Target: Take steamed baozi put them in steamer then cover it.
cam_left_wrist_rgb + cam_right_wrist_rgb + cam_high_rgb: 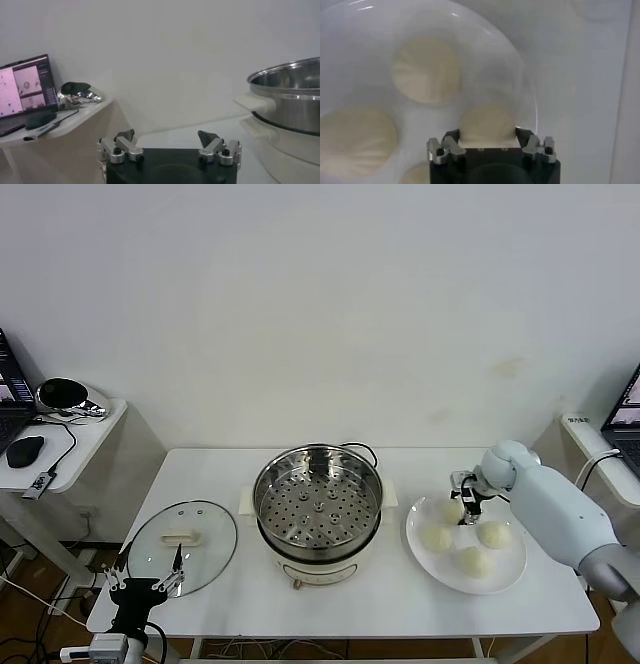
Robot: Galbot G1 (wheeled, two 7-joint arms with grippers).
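The steamer [375,484], a shiny steel pot with a bare perforated tray on a white base, stands at the table's middle; its wall shows in the left wrist view [290,95]. The glass cover [205,559] lies flat on the table to its left. Several pale baozi sit on a white plate [430,569] to the right. My right gripper [468,514] is open, lowered over the far-left baozi [487,122], one finger on each side of it. My left gripper [148,572] is open and empty at the front left, near the cover.
A side table [60,434] at the left holds a mouse, a laptop and a shiny object. Another laptop [625,419] stands at the far right. The steamer's black cord [360,449] runs behind it.
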